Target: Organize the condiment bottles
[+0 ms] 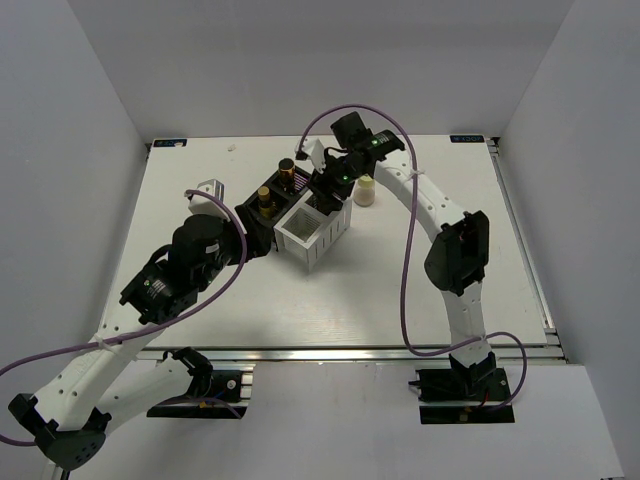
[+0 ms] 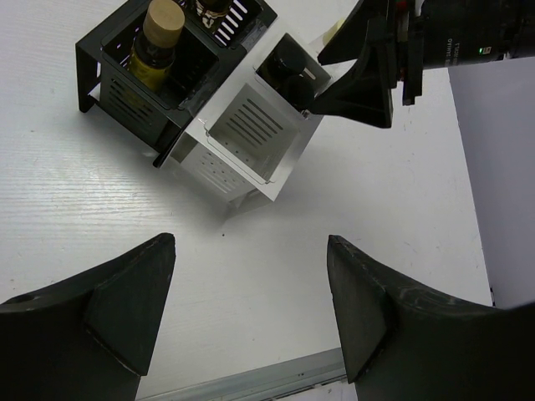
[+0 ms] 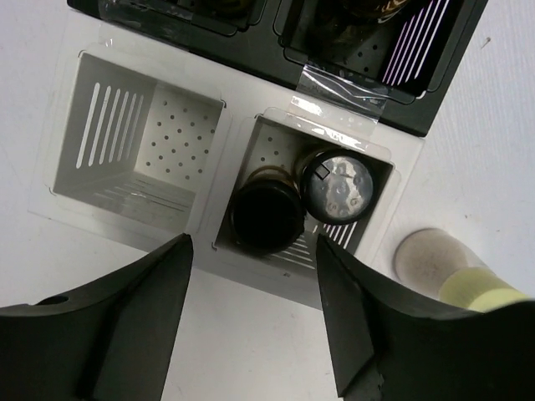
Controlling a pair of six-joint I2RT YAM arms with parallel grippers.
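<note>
Evidently one piece is left out: the pale jar (image 1: 365,190) stands on the tabletop (image 1: 400,290) just beside the white box (image 3: 92,125). That box has one empty compartment. The other holds two dark bottles (image 3: 267,219), side by side and touching. A yellow bottle (image 2: 159,42) with a tan cap and an amber bottle (image 1: 287,172) stand in separate compartments of the black box (image 2: 125,96).

The jar looks light and rigid, probably glass or hard plastic, so it should not give under pressure. Its round, smooth wall may slip or twist, though. Being wider than the bottles, it calls for a wide opening. The safest hold is likely across the body just under the lid, taken from above so it stays upright. A sideways nudge could tip it.

The right arm is stretched far across the tabletop, with its elbow raised and its wrist tilted down at a slant. The right claw (image 3: 252,242) is released, its jaws spread wide and holding nothing. It hangs over the compartment with the two dark bottles, and the jar sits off to one side of it.

The left arm reaches forward at an angle. The left claw (image 2: 251,242) is also spread and empty above bare tabletop, facing the white box.
</note>
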